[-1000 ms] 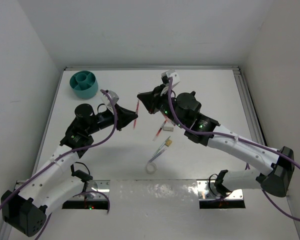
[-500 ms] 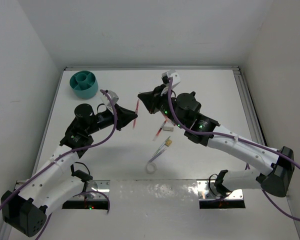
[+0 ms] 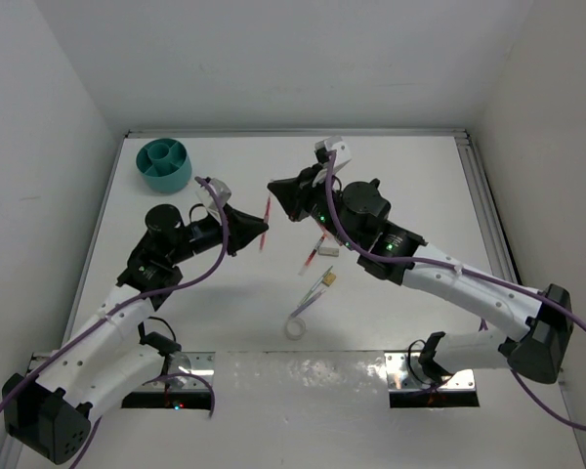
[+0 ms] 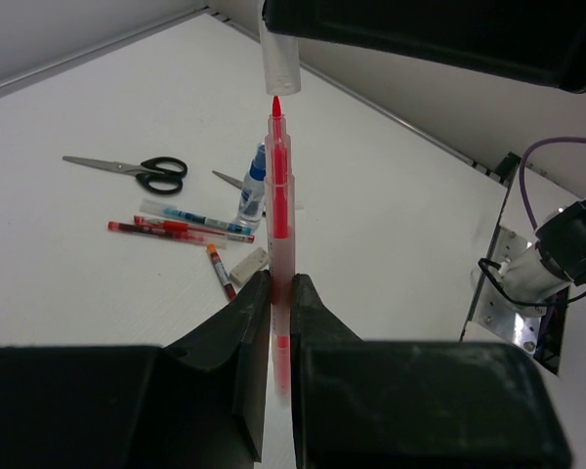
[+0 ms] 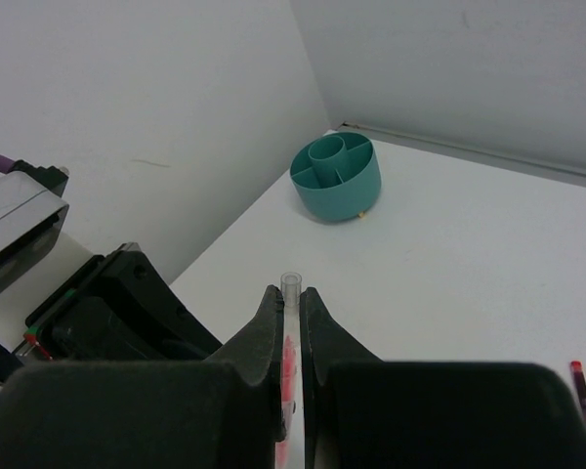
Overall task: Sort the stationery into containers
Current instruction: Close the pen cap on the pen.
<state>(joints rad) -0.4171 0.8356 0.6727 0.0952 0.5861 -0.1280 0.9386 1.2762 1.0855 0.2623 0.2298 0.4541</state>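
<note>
My left gripper (image 4: 281,285) is shut on a red pen (image 4: 280,195) that stands upright with its bare tip pointing up. Just above that tip hangs a clear pen cap (image 4: 278,61), and my right gripper (image 5: 291,291) is shut on it. Cap and tip are a small gap apart. In the top view the left gripper (image 3: 262,233) and right gripper (image 3: 272,188) face each other above the table, with the pen (image 3: 266,219) between them. The teal organiser cup (image 3: 166,164) stands at the far left corner, also in the right wrist view (image 5: 336,178).
On the table lie black-handled scissors (image 4: 137,171), a blue-capped glue bottle (image 4: 253,191), several thin pens (image 4: 181,227), a white eraser (image 4: 248,264), a tan eraser (image 3: 330,279) and a white tape ring (image 3: 296,327). Walls close in left, back and right.
</note>
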